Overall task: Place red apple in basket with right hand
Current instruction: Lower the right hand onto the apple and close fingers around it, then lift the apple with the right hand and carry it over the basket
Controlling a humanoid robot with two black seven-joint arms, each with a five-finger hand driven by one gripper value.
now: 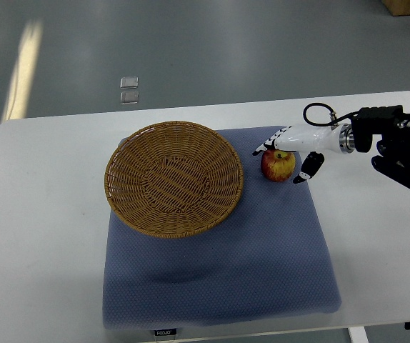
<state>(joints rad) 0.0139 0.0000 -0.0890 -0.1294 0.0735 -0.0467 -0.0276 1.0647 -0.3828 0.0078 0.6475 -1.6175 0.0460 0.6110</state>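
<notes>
1. The round, red-and-yellow apple (278, 165) sits right of centre in the frame on a blue-grey padded mat (262, 264), just beside the right rim of the wide, shallow woven wicker basket (174, 179) but not touching it.
2. The mat covers the middle of the white counter (41, 236) and carries both basket and apple; its soft surface probably keeps the fruit from rolling.
3. The basket is empty and its open mouth faces up, so the apple has only a short way to travel leftward over the low rim.
4. The right hand (291, 146), white with dark tips, reaches in from the right edge of the frame and lies over the top of the apple, palm down.
5. Its fingers (269, 143) are stretched out past the fruit towards the upper left, while one dark-tipped digit hangs down at the apple's right side. They look spread rather than closed, and I judge the apple is not yet gripped, though contact under the palm is hidden.
6. The apple is mostly red with a yellowish patch towards its lower right, smooth-skinned, resting upright on the mat.
7. The left hand does not show anywhere.
</notes>
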